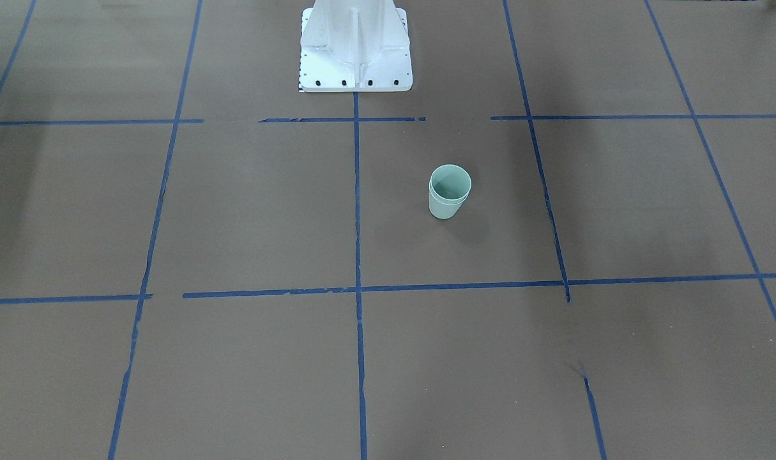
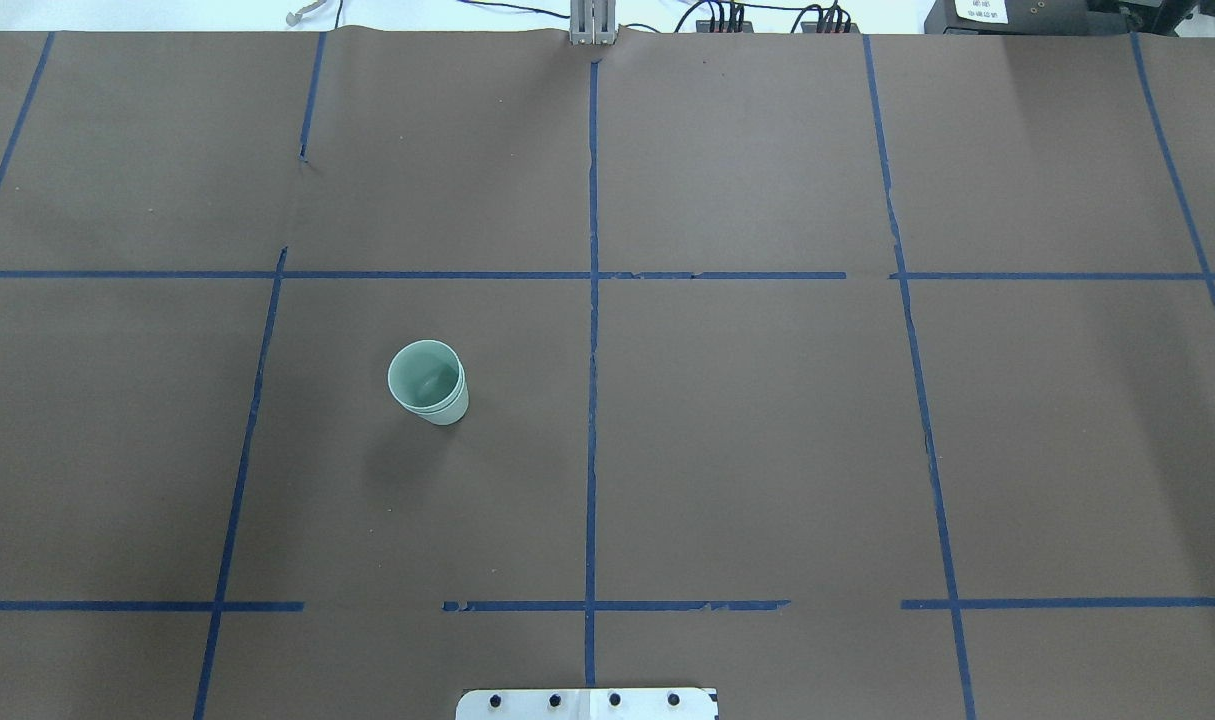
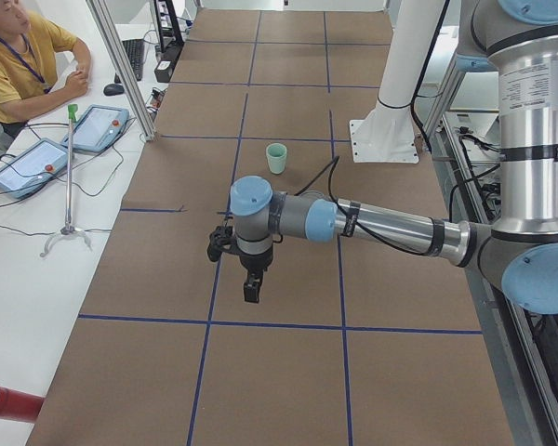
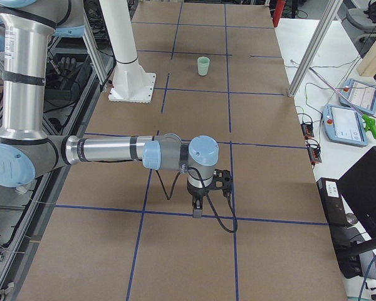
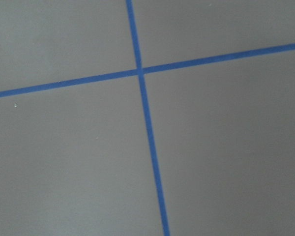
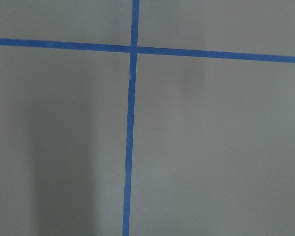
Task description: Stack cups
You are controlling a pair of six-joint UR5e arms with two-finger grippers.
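Note:
The two pale mint-green cups (image 1: 450, 191) stand upright as one nested pair on the brown table, one inside the other, with two rims showing (image 2: 428, 383). They are small in the left side view (image 3: 276, 158) and the right side view (image 4: 203, 65). My left gripper (image 3: 251, 290) hangs over the table far from the cups, toward the table's left end. My right gripper (image 4: 197, 211) hangs over the table's right end. Both show only in the side views, so I cannot tell whether they are open or shut. The wrist views show only bare table and blue tape.
The white robot pedestal (image 1: 354, 51) stands at the table's robot-side edge (image 2: 587, 703). Blue tape lines (image 2: 592, 300) grid the brown table. An operator (image 3: 19, 56), tablets (image 3: 98, 127) and a thin stand (image 3: 68, 177) are on the side desk.

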